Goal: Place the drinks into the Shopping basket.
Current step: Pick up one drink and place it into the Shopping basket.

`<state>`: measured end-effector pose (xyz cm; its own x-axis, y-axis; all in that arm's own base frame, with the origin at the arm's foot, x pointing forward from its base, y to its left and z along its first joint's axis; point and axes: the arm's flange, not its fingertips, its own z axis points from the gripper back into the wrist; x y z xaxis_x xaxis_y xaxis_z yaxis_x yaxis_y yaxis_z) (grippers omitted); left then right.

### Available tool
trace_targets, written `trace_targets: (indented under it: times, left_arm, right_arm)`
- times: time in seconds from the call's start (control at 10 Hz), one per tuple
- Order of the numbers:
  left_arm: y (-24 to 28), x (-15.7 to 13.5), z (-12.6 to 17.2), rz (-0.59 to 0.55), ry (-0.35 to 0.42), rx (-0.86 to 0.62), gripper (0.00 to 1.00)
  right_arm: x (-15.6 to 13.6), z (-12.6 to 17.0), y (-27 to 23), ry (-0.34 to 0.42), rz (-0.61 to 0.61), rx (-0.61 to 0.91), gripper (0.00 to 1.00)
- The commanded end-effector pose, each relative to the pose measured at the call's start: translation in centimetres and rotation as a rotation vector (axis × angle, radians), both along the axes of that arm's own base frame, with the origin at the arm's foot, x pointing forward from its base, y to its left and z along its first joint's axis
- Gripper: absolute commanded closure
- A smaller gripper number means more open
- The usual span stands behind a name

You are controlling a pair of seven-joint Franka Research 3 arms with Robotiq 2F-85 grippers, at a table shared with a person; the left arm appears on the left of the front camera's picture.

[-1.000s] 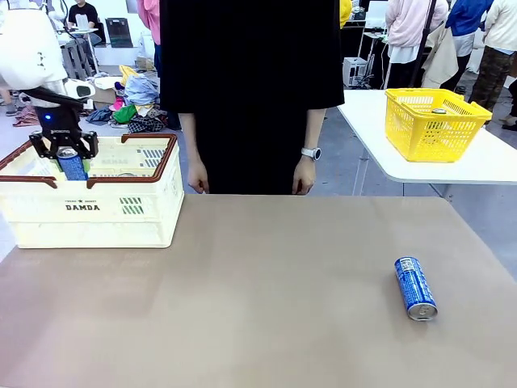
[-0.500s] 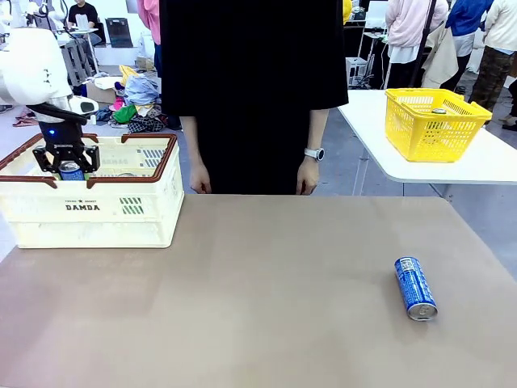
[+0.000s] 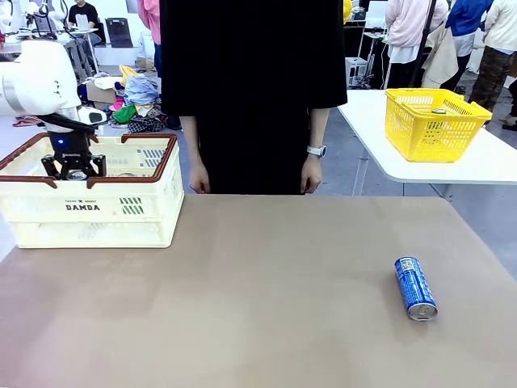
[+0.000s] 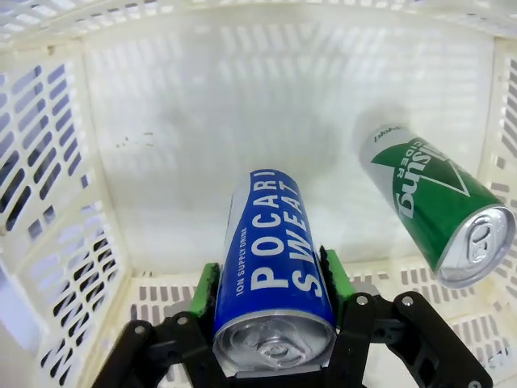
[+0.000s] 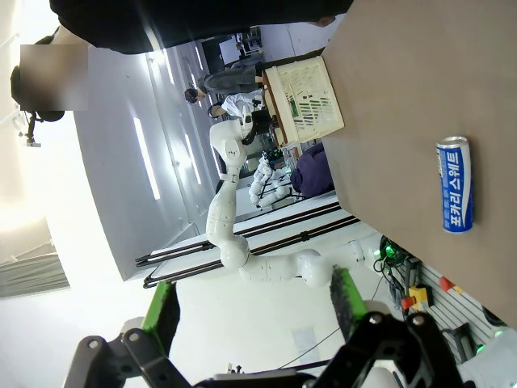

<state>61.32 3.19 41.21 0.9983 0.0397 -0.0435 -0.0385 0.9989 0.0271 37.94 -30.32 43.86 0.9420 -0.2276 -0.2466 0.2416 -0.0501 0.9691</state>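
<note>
Two cans are within the Shopping basket (image 3: 89, 218), which sits at the tabletop's far left corner. The left gripper (image 3: 74, 171) reaches down through its open top. In the left wrist view its green pads (image 4: 206, 283) sit against both sides of the held blue can (image 4: 271, 242), so it is grasping that drink, base pointed at the basket floor, probably so it can be set down gently rather than dropped. A green can (image 4: 428, 202) stands upright on the floor just beside it, near a slotted wall. The person stands at the far edge, middle, with hands hanging and taking no part. Near the tabletop's right edge a second blue can (image 3: 415, 288) lies on its side, well apart from the basket, not yet collected. The right gripper (image 5: 252, 303) is held clear of the table with its jaws spread and nothing between them, likely ready for that can.
</note>
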Motion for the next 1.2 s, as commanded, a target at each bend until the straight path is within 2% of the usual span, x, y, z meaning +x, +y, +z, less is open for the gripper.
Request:
trace_targets:
  times: [0.0,0.3,0.4,0.5,0.6,0.7,0.8,0.9,1.0,1.1]
  left_arm:
    - [0.0,0.2,0.6,0.013,-0.005,0.002,0.0]
    - [0.3,-0.4,1.9,0.024,-0.04,-0.007,0.0]
    - [0.6,-1.5,4.4,0.006,-0.081,-0.049,0.0]
    - [0.8,-3.4,8.3,0.034,-0.152,-0.071,0.0]
    - [0.9,-6.1,12.9,0.079,-0.214,-0.123,0.0]
    - [0.5,-9.9,17.2,0.071,-0.231,-0.209,0.0]
    - [0.2,-13.7,19.8,0.08,-0.275,-0.258,0.0]
    - [-0.1,-18.5,21.3,0.051,-0.26,-0.324,0.0]
    - [0.3,-23.3,21.4,-0.012,-0.277,-0.4,0.0]
    - [1.7,-26.8,20.5,-0.109,-0.255,-0.49,0.0]
  right_arm:
    - [-0.1,0.3,0.0,-0.004,0.001,-0.003,0.0]
    - [-0.1,0.3,0.0,-0.004,0.001,-0.003,0.0]
    - [-0.1,0.3,0.0,-0.004,0.001,-0.003,0.0]
    - [-0.1,0.3,0.0,-0.004,0.001,-0.003,0.0]
    - [-0.1,0.3,0.0,-0.004,0.001,-0.003,0.0]
    - [-0.1,0.3,0.0,-0.004,0.001,-0.003,0.0]
    - [-0.1,0.3,0.0,-0.004,0.001,-0.003,0.0]
    - [-0.1,0.3,0.0,-0.004,0.001,-0.003,0.0]
    - [-0.1,0.3,0.0,-0.004,0.001,-0.003,0.0]
    - [-0.1,0.3,0.0,-0.004,0.001,-0.003,0.0]
